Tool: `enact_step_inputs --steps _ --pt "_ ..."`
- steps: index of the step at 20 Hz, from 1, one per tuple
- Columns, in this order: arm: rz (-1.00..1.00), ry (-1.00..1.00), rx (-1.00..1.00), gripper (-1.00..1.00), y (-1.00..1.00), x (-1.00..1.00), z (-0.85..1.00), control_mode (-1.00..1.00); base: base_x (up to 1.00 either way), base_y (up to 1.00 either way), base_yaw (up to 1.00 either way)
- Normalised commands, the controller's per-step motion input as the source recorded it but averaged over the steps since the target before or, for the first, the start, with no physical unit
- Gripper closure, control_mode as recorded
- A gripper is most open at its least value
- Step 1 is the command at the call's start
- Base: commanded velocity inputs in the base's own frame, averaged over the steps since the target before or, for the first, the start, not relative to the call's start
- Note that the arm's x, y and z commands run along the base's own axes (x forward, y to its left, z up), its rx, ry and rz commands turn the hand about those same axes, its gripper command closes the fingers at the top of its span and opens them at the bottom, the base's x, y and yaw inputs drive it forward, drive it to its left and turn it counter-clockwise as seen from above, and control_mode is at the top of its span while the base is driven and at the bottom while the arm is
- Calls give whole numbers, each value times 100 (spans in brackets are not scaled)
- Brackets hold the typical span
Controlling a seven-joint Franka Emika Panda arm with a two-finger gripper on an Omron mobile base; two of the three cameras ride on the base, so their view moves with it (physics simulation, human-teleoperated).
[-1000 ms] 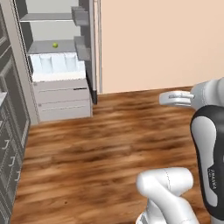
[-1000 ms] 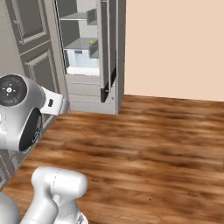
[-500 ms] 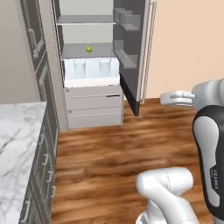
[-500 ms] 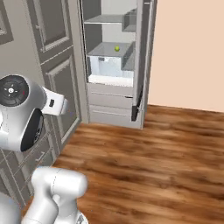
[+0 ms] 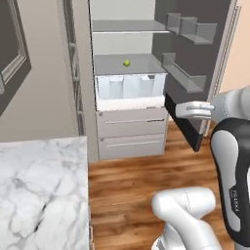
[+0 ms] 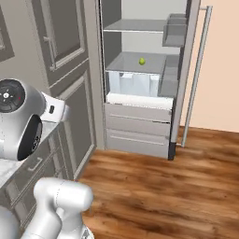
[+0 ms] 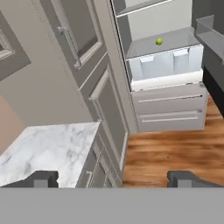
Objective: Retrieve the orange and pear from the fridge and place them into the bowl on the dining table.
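Observation:
The fridge (image 5: 129, 122) (image 6: 137, 116) (image 7: 168, 103) stands open ahead of me. On its grey shelf, above the clear drawers, lies the small yellow-green pear (image 5: 127, 63) (image 6: 142, 61) (image 7: 159, 41). The orange is hidden, and the bowl and dining table are out of view. My gripper (image 7: 114, 179) is open with nothing between its fingers. It hangs in the air well short of the fridge, pointing toward it. In the left base view the gripper (image 5: 181, 110) shows to the right of the drawers, close to the open door.
The open fridge door (image 5: 195, 68) with its shelves juts out on the right. Its long bar handle (image 6: 193, 74) runs down beside it. Tall grey cabinets (image 6: 70, 70) flank the fridge on the left. A marble counter (image 5: 39, 185) (image 7: 48, 148) lies low on the left, above wood floor (image 6: 163, 186).
The whole picture has shifted: the base has moved, so the fridge now sits nearer and more central, and the marble counter has come into view. The gripper stays open.

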Motion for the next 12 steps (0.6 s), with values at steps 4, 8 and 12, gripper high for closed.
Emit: enact_step_inputs --steps 4,8,12 --pt "0 0 0 -100 0 0 0 100 90 -3 -4" --pt "0 0 0 -100 0 0 0 100 95 -8 -2" --pt "0 0 0 -100 0 0 0 100 100 0 0"
